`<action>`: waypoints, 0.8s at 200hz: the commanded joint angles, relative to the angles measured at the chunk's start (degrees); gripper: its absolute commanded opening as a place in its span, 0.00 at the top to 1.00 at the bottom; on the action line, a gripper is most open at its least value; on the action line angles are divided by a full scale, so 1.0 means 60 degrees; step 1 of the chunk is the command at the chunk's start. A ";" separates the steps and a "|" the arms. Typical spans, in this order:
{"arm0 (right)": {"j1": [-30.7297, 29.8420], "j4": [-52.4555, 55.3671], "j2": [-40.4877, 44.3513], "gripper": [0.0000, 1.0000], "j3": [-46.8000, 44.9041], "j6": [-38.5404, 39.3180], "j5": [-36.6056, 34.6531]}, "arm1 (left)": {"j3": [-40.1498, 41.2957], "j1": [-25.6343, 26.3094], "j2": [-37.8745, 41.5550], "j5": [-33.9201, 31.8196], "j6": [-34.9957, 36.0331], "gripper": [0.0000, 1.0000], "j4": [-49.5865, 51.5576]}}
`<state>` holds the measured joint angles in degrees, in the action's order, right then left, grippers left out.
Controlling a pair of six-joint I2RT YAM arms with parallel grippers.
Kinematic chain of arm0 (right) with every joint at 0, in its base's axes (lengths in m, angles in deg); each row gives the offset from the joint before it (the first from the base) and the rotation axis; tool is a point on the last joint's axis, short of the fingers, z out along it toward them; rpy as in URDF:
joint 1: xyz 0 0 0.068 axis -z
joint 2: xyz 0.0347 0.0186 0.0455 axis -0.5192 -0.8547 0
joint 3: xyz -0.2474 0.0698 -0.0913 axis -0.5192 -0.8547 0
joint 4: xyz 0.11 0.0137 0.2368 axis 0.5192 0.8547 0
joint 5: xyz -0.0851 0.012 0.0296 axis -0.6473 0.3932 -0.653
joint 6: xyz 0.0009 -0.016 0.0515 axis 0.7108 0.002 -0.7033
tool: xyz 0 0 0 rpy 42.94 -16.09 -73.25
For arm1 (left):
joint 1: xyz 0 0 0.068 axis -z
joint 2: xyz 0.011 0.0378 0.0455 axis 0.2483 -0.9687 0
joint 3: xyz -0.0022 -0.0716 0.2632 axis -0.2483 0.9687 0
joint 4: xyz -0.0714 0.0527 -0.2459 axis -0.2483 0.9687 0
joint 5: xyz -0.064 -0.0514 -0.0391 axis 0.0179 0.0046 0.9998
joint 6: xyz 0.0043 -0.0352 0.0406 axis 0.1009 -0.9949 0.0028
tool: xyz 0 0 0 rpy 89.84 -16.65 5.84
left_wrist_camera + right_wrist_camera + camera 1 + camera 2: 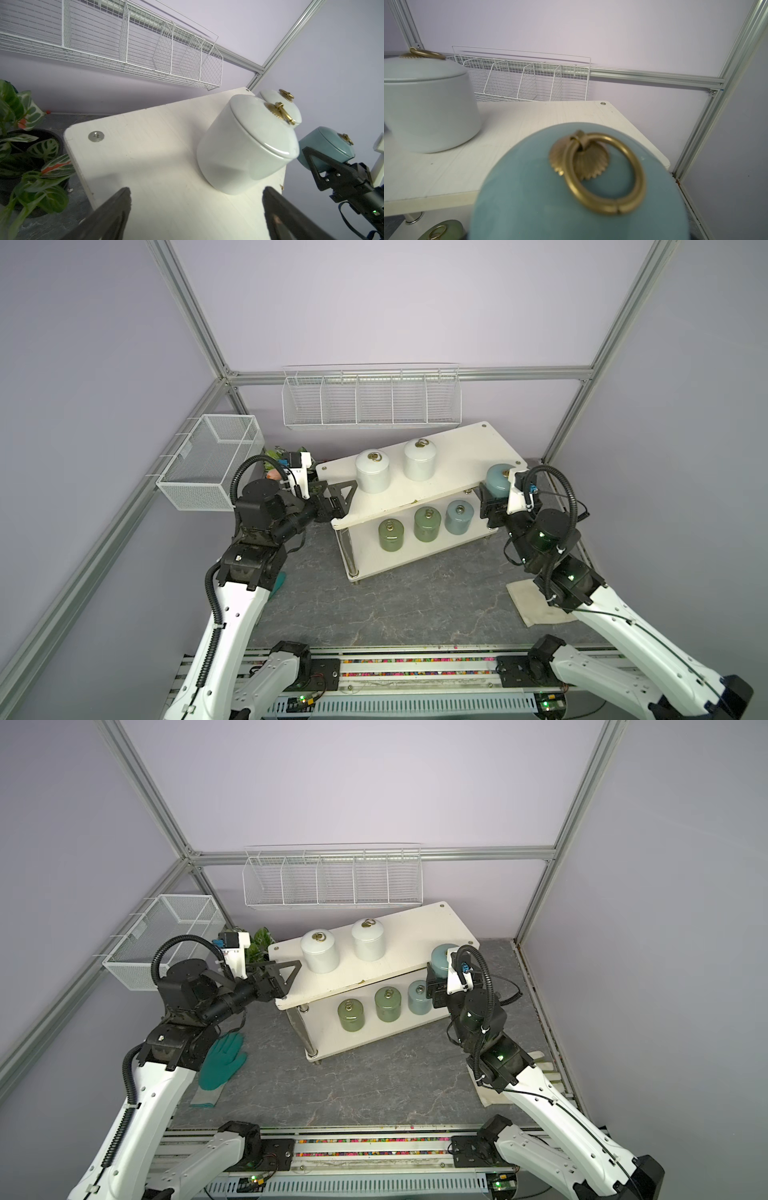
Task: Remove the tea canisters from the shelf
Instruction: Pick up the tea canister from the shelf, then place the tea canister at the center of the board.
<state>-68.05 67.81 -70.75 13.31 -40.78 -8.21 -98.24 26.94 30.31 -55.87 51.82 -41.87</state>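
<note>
A pale blue canister (498, 480) is gripped by the right gripper (493, 495) at the top-tier end of the shelf (457, 450). The left gripper (343, 499) is spread wide near a white canister (372, 472). Such glazed canisters are judged slippery and breakable; the body's sides are best clasped, not the loose brass ring (602, 174).

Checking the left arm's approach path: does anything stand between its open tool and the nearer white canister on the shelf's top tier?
Nothing visible does. The left tool faces the nearer glossy white cylindrical tea canister across bare top board of the cream-white two-tier shelf, jaws open.
</note>
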 commanded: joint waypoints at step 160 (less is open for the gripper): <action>-0.0032 -0.0905 0.2830 0.42 -0.4105 -0.2250 -0.0120 | -0.0866 0.0620 -0.0142 -0.0324 0.0278 0.00 0.0977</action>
<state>-68.07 69.71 -56.59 -9.53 -50.92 -8.91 -102.77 29.78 28.59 -56.77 52.01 -38.00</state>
